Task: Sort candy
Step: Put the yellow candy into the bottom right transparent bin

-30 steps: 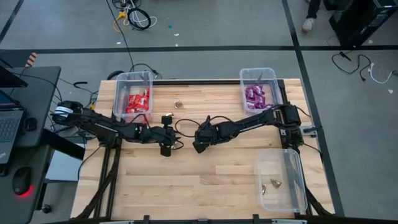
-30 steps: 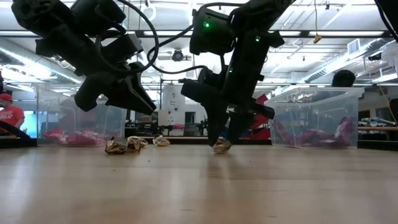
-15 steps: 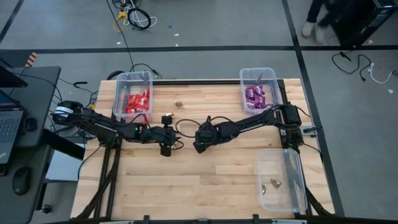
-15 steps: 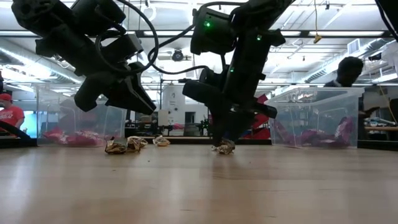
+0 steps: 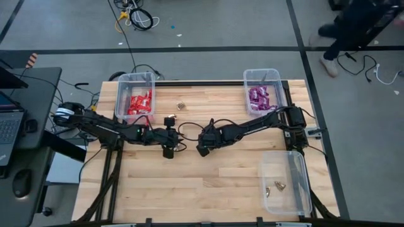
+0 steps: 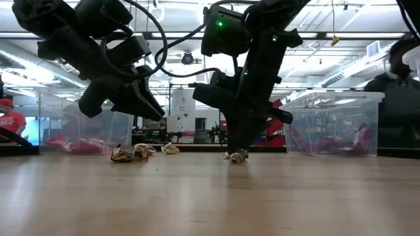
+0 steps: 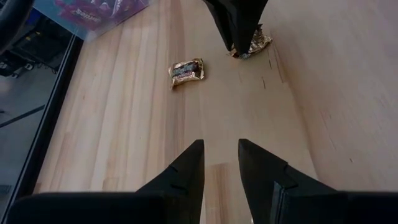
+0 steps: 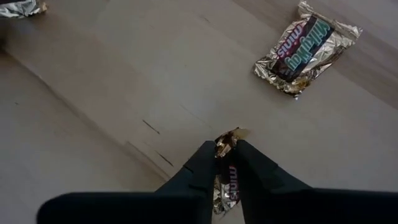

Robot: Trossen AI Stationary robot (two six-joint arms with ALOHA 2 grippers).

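the left gripper (image 5: 168,151) hangs just above the table (image 5: 208,183) near its middle, fingers (image 7: 186,171) apart with a narrow gap and nothing between them. past its tips lies a loose gold candy (image 7: 187,71) flat on the wood, and a little beyond that the right gripper's fingers stand on another piece. behind this arm, at the far left corner, the red bin (image 5: 135,96) holds the red packets (image 5: 139,103).

just right of the left gripper, the right gripper (image 5: 202,150) points down at the table, fingers clamped together on a gold wrapper (image 8: 222,177); in the low view that held piece (image 6: 237,156) sits at the tabletop, and i cannot tell whether it is touching the wood. ahead of these fingers another gold mini (image 8: 306,55) lies flat, apart from them, and a bit of foil (image 8: 21,7) shows at the edge of the wrist view.

behind the right arm, at the far right corner, the purple bin (image 5: 263,89) holds purple packets (image 5: 258,98). nearer the front right, the third bin (image 5: 287,184) holds a few gold pieces (image 5: 276,186).

a person (image 6: 400,98) stands in the room beyond the table.
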